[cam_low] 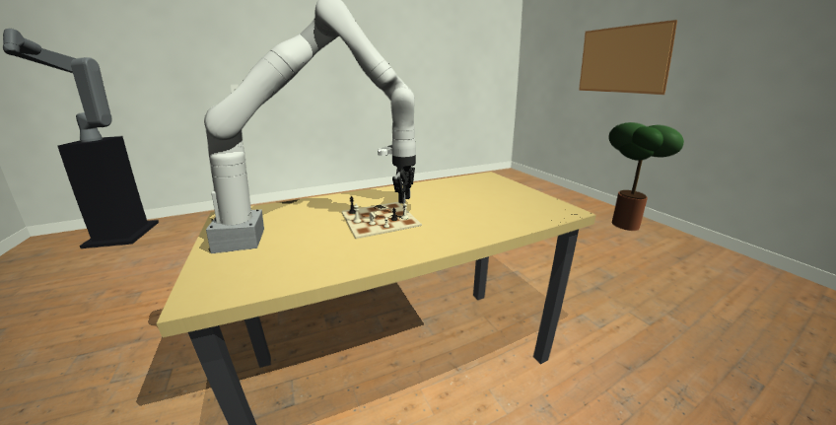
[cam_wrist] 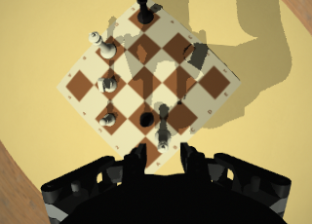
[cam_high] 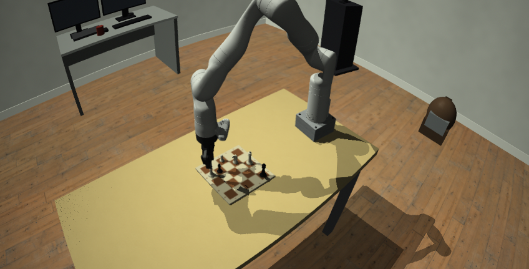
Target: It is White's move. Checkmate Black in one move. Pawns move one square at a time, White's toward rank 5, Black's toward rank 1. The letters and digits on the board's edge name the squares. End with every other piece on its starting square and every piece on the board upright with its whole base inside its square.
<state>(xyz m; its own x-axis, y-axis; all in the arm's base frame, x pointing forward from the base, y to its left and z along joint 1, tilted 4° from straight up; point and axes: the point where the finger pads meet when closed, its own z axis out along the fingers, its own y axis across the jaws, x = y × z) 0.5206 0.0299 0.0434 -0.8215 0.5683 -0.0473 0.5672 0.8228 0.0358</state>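
At the left corner of the chessboard (cam_high: pixel 237 196) on the worktop (cam_high: pixel 148 221), the gripper (cam_high: pixel 208 164) hung straight down, its fingers partly apart and clamped on nothing. A tall white piece (cam_high: pixel 211 171) stood just below and between them; I could not tell its kind. A black pawn (cam_high: pixel 219 169) stood just to its right, so I judged the descent needed to stay vertical, centred on the white piece, and the fingers to close low on its stem without brushing that pawn. Further right stood other white pieces (cam_high: pixel 234 160), and the black king (cam_high: pixel 263 170) at the far corner, well apart.
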